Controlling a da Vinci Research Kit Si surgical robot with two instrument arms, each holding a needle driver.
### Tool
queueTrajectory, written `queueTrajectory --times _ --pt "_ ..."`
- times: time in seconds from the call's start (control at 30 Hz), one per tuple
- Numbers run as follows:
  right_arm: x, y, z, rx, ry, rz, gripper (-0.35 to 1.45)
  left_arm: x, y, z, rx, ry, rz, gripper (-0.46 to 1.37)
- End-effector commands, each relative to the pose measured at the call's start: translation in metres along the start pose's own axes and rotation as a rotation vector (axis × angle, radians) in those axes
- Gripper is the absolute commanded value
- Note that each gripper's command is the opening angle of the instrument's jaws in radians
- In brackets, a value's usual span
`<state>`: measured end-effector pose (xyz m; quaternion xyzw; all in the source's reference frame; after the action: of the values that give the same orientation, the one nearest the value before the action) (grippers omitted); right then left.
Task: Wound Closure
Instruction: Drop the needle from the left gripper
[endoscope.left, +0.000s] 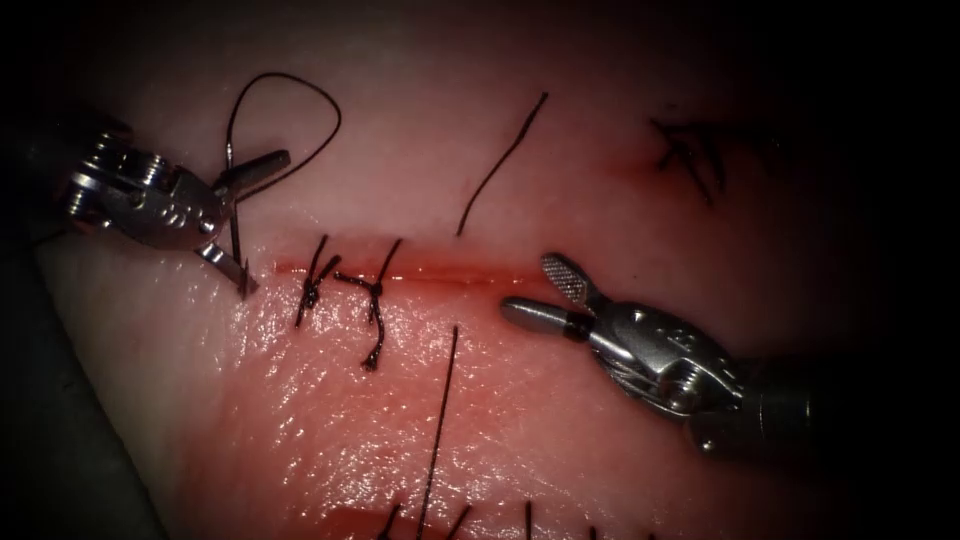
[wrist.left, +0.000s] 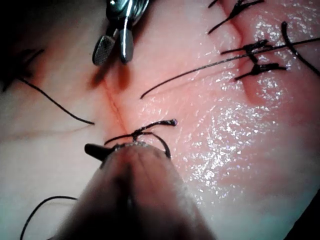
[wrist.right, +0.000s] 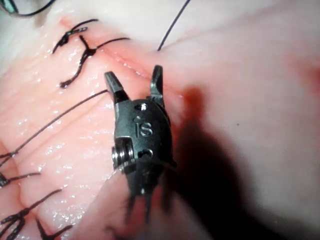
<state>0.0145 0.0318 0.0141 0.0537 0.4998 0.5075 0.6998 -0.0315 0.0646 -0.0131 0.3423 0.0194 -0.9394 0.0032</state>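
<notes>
Steel jaws of the right tool (endoscope.left: 535, 290) stand wide apart, holding nothing, at the right end of the cut (endoscope.left: 440, 275) in the tissue (endoscope.left: 330, 420). Left tool (endoscope.left: 250, 215), jaws spread, straddles thread (endoscope.left: 285, 120) at the cut's left end; no needle identifiable.

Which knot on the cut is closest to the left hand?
The leftmost knot, at the cut's left end, sits right beside the left hand. The other knot lies further right, toward the right hand.
</notes>
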Motion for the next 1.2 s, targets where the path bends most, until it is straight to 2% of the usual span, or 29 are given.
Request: queueTrajectory --times 0.03,0.1,0.2,0.27,0.37,0.47,0.5,0.6,0.73,0.77,0.97,1.07,1.2 --pt "0.0000 0.0000 0.0000 0.001 0.000 0.000 1.00 0.0001 -0.0001 -0.0004 -0.011 0.009 -0.008 0.78" --pt "0.0000 0.0000 0.0000 0.001 0.000 0.000 1.00 0.0003 -0.0004 -0.0011 -0.021 0.020 -0.022 0.70" --pt "0.0000 0.0000 0.0001 0.000 0.000 0.000 1.01 0.0004 -0.0013 -0.0021 -0.038 0.032 -0.020 0.72" --pt "0.0000 0.0000 0.0001 0.000 0.000 0.000 1.01 0.0001 -0.0028 -0.0033 -0.040 0.051 -0.024 0.83" --pt "0.0000 0.0000 0.0002 0.000 0.000 0.000 1.01 0.0000 -0.0039 -0.0042 -0.026 0.071 -0.036 0.82" --pt "0.0000 -0.0001 0.0003 -0.001 0.001 0.000 1.00 0.0000 -0.0053 -0.0054 0.026 0.109 -0.051 0.63" --pt "0.0000 -0.0001 0.0003 -0.002 0.001 0.001 1.01 0.0002 -0.0058 -0.0057 0.048 0.122 -0.058 0.51" --pt "0.0000 -0.0002 0.0005 -0.001 -0.002 0.001 1.01 0.0006 -0.0066 -0.0064 0.086 0.144 -0.077 0.38" --pt "0.0000 -0.0003 0.0007 0.002 -0.003 0.001 1.00 0.0013 -0.0077 -0.0073 0.146 0.171 -0.037 -0.16" --pt "0.0000 -0.0003 0.0007 0.001 -0.003 0.001 1.00 0.0014 -0.0079 -0.0075 0.156 0.173 -0.016 -0.35" --pt "0.0000 -0.0003 0.0005 0.002 -0.006 0.001 0.93 0.0010 -0.0077 -0.0071 0.160 0.178 -0.007 -0.35" --pt "0.0000 -0.0003 0.0004 0.003 -0.006 0.000 0.93 0.0006 -0.0067 -0.0063 0.144 0.167 0.005 -0.35" --pt "0.0000 -0.0004 0.0004 0.004 -0.006 0.000 0.91 -0.0002 -0.0051 -0.0047 0.136 0.160 -0.032 -0.35"
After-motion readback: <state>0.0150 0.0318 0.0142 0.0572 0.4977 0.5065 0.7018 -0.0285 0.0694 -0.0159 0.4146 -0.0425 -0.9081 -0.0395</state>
